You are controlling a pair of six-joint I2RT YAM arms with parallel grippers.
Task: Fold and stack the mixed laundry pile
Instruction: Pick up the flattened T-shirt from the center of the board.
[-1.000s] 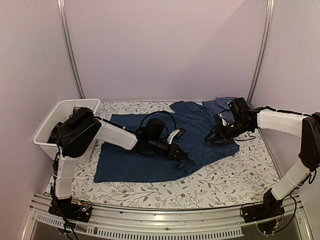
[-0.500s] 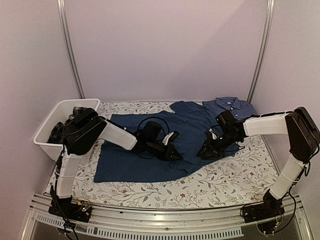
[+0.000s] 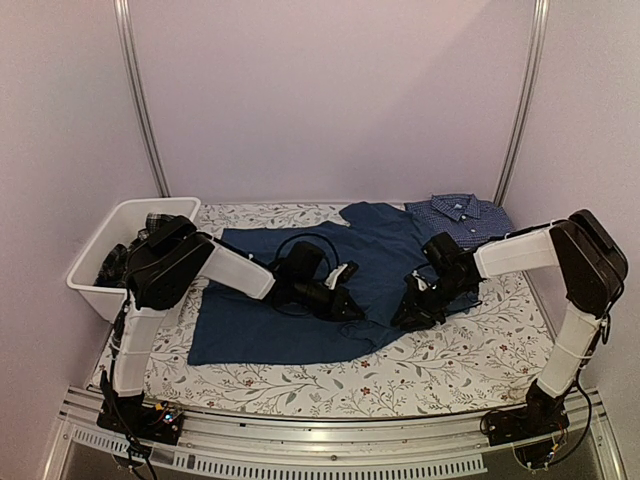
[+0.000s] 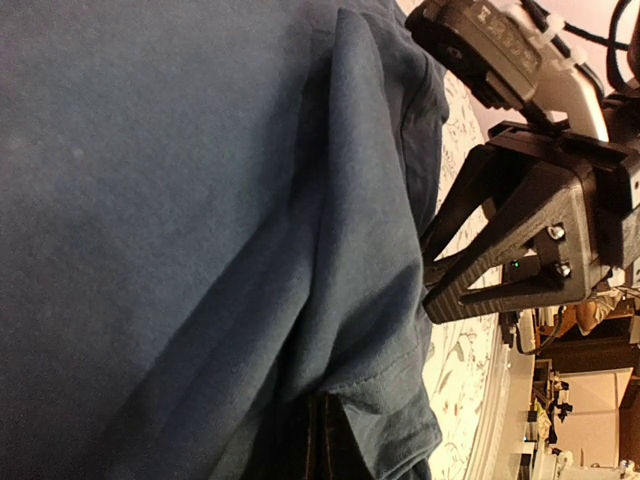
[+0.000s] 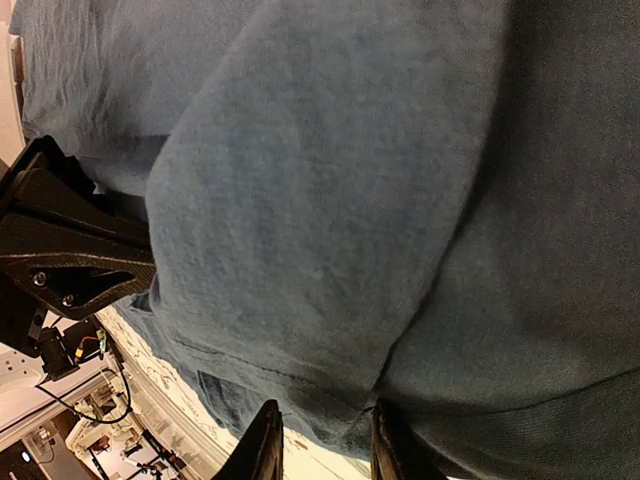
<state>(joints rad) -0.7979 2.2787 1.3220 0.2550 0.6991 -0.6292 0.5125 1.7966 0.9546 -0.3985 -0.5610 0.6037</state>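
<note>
A dark blue T-shirt (image 3: 250,325) lies spread on the floral tablecloth, with a fold raised along its right part. My left gripper (image 3: 350,306) is shut on that fold near the shirt's middle; in the left wrist view its dark fingertips (image 4: 325,455) pinch the hem. My right gripper (image 3: 406,318) sits at the shirt's right edge, and in the right wrist view the hem (image 5: 330,395) is bunched between its fingers (image 5: 265,445). A blue-and-white check shirt (image 3: 462,213) lies folded at the back right. Dark plaid cloth (image 3: 112,262) shows in the tub.
A white plastic tub (image 3: 95,285) stands at the left edge, partly behind my left arm. The floral tablecloth (image 3: 450,365) covers the table. The metal rail (image 3: 330,440) runs along the near edge. The two grippers are close together, about a hand's width apart.
My right gripper moved from beside the check shirt down and left to the T-shirt's right edge and is closing on it. The left gripper stayed shut on the fold, shifting slightly left.
</note>
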